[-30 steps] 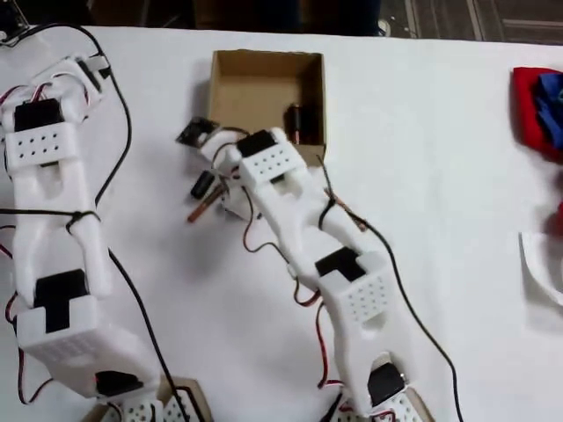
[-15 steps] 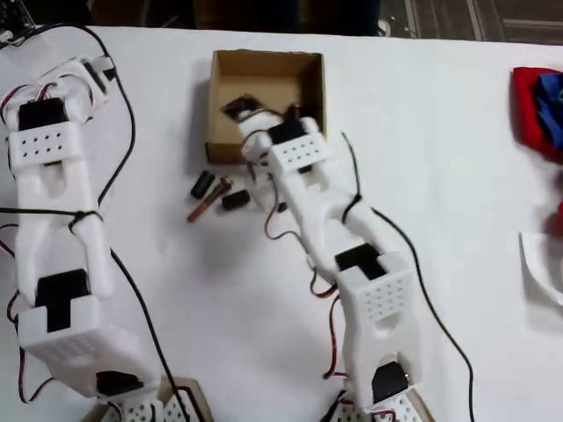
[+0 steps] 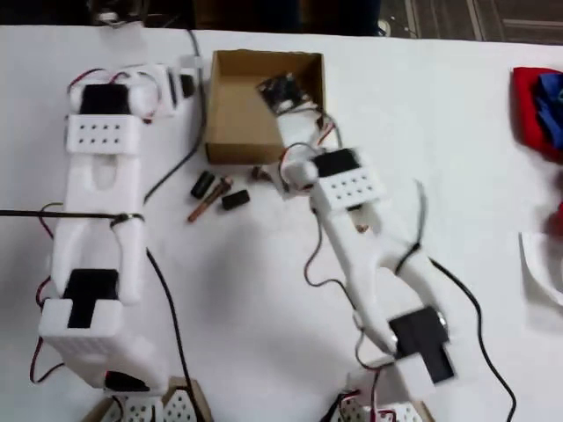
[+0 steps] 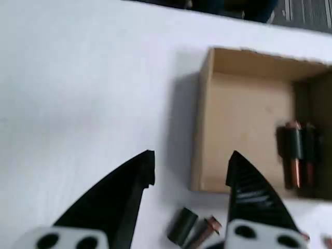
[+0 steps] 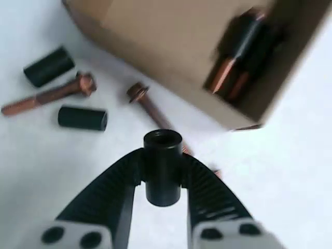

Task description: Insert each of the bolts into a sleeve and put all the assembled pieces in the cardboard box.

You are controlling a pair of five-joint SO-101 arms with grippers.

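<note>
The cardboard box [image 3: 220,105] stands at the back of the table, with assembled bolt-and-sleeve pieces [image 4: 295,155] lying in one corner [image 5: 241,57]. My right gripper [image 5: 162,166] is shut on an upright black sleeve [image 5: 162,153], just in front of the box's near wall. A copper bolt [image 5: 148,106] lies on the table right ahead of it. Further left lie a black sleeve [image 3: 202,184], a bolt [image 3: 208,200] and another sleeve [image 3: 235,200]. My left gripper [image 4: 192,158] hangs open beside the box's left wall [image 4: 199,129], above a loose sleeve [image 4: 181,225] and bolt [image 4: 205,231].
Red and blue cloth [image 3: 538,101] lies at the table's right edge, with a white curved object [image 3: 537,268] below it. Cables trail from both arms across the white table [image 3: 457,132].
The right arm swung from the loose parts, past the box, to the box's front right. The left arm moved from the far left up to the box's left side.
</note>
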